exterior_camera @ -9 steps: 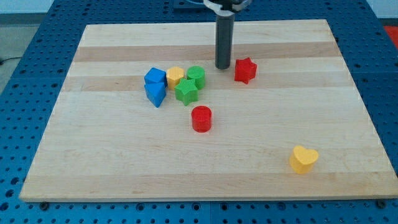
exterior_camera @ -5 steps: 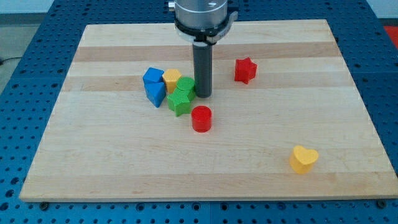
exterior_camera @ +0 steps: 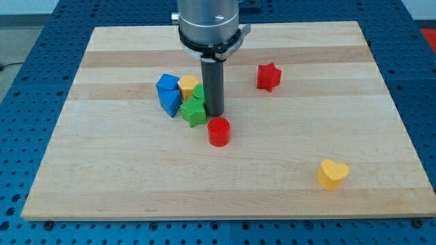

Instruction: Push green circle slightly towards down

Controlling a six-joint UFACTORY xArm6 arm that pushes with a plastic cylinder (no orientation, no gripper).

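A wooden bench carries a tight cluster of blocks left of centre. The green circle is mostly hidden behind the dark rod, wedged between a yellow block at its 9 o'clock and a green star at its 6 o'clock. My tip rests on the bench touching the cluster's right edge, at about 4 o'clock from the circle. There is no end effector that opens or closes, only this rod.

The push looks under way. A red cylinder sits just below the tip. The next move probably calls for getting to the circle's 12 o'clock side.
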